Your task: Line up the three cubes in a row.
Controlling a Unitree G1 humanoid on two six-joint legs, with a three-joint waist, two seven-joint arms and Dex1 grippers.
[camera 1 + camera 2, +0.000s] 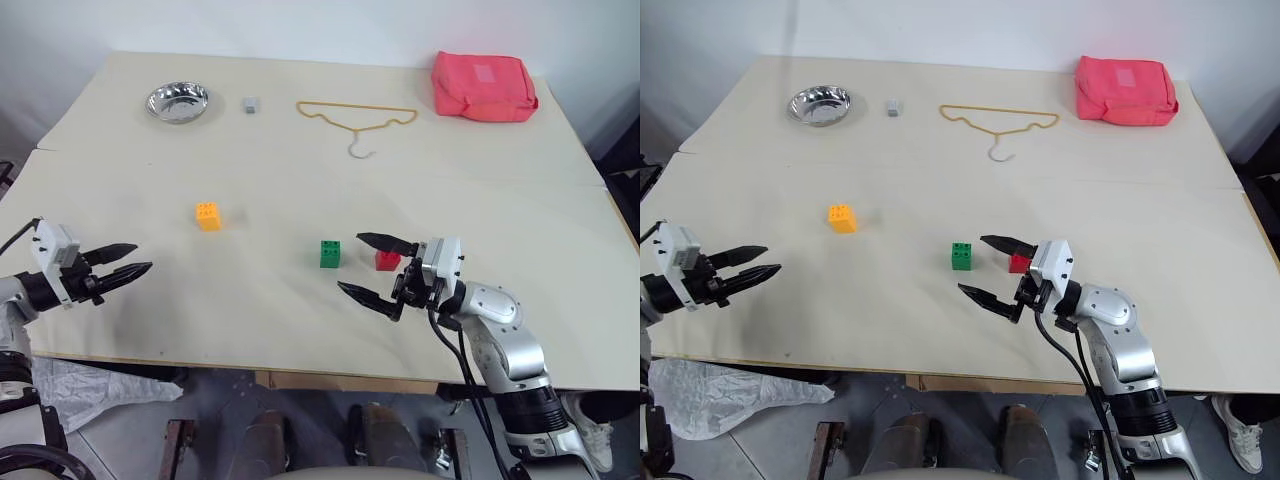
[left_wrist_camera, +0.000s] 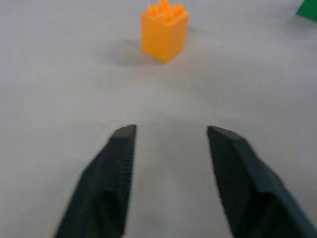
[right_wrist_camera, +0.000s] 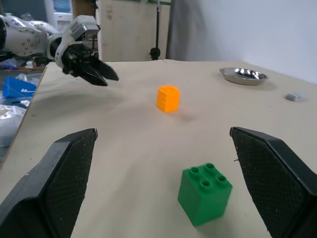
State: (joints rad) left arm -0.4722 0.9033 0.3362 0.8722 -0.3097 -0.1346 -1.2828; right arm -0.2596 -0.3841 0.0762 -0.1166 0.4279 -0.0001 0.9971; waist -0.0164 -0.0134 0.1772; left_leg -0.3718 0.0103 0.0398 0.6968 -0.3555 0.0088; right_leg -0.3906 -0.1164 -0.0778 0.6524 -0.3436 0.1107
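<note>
One red cube (image 1: 387,261) beside right tool (image 1: 377,268)

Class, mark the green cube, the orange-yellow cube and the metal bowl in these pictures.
green cube (image 1: 329,255): left eye view, on its front face.
orange-yellow cube (image 1: 208,217): left eye view, on its front face.
metal bowl (image 1: 178,101): left eye view, on its shiny inner surface.

On the beige table (image 1: 300,150), the green studded plastic brick (image 1: 330,254) sits at centre. The red studded plastic brick (image 1: 387,261) lies just beside it at three o'clock, the orange-yellow studded plastic brick (image 1: 208,216) well apart at ten o'clock. Along the far edge run a round steel bowl (image 1: 178,101), small grey block (image 1: 250,104), yellow wire hanger (image 1: 357,116) and pink fabric pouch (image 1: 483,86).
</note>
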